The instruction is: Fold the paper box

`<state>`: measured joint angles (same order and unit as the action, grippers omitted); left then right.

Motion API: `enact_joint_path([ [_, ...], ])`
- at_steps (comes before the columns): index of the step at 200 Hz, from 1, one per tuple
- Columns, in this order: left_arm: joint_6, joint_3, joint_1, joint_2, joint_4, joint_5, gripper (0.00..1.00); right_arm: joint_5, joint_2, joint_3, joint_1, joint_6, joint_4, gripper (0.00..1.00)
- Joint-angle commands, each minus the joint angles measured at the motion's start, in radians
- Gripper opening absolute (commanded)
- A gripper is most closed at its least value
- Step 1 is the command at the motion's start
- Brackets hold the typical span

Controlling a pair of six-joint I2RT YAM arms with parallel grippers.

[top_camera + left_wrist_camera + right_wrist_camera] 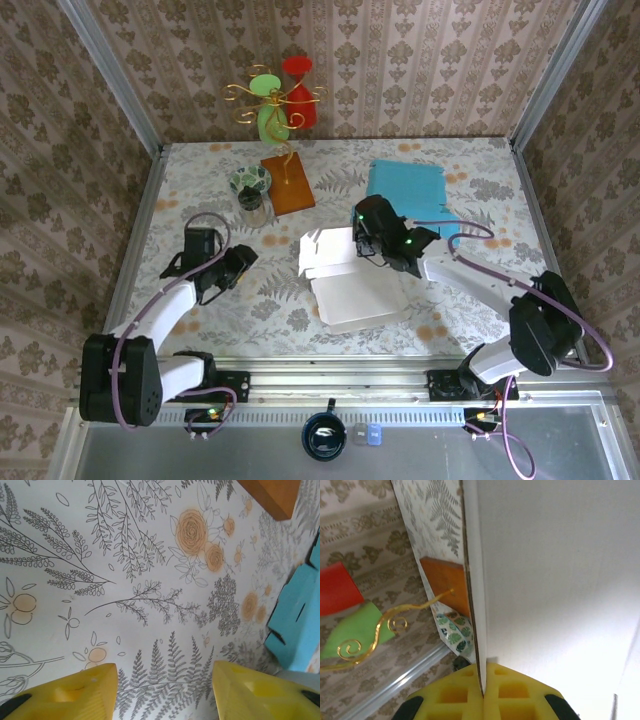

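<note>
The white paper box (345,275) lies partly unfolded in the middle of the table. My right gripper (362,245) is at its far edge, shut on a raised white panel. In the right wrist view that panel (560,580) stands edge-on, and the yellow pads (520,700) of the right gripper (482,692) are pinched on it. My left gripper (235,265) hovers over bare tablecloth to the left of the box. Its yellow fingers (75,695) are apart, so the left gripper (165,690) is open with nothing between them.
A flat blue cardboard sheet (405,185) (295,625) lies behind the white box. An orange wooden base (288,182) carrying a gold wire stand (275,100), a leaf-patterned bowl and a jar with a dark lid (251,190) stand at the back left. Patterned walls enclose the table.
</note>
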<state>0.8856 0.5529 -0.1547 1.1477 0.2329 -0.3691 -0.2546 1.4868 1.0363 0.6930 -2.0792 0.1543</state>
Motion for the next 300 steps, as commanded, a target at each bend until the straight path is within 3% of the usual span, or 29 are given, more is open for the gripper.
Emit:
enact_joint_path([
  [1, -0.116, 0.011, 0.007, -0.029, 0.133, 0.026, 0.52, -0.051, 0.051, 0.049, 0.034, -0.012, -0.106, 0.0],
  [52, -0.256, 0.008, -0.039, -0.058, 0.08, 0.022, 0.47, -0.051, 0.072, 0.003, 0.056, 0.216, -0.277, 0.0],
  [88, -0.309, -0.052, -0.054, -0.11, 0.008, 0.002, 0.45, 0.006, 0.07, -0.073, 0.053, 0.272, -0.376, 0.0],
  [155, -0.469, -0.138, -0.116, -0.211, -0.14, -0.077, 0.44, 0.041, 0.058, -0.141, 0.051, 0.295, -0.421, 0.0],
  [203, -0.53, -0.153, -0.273, -0.21, -0.191, 0.004, 0.49, 0.056, 0.079, -0.145, 0.046, 0.293, -0.465, 0.0],
  [300, -0.613, -0.116, -0.382, -0.136, -0.266, 0.048, 0.52, 0.07, 0.082, -0.175, 0.046, 0.315, -0.53, 0.0],
])
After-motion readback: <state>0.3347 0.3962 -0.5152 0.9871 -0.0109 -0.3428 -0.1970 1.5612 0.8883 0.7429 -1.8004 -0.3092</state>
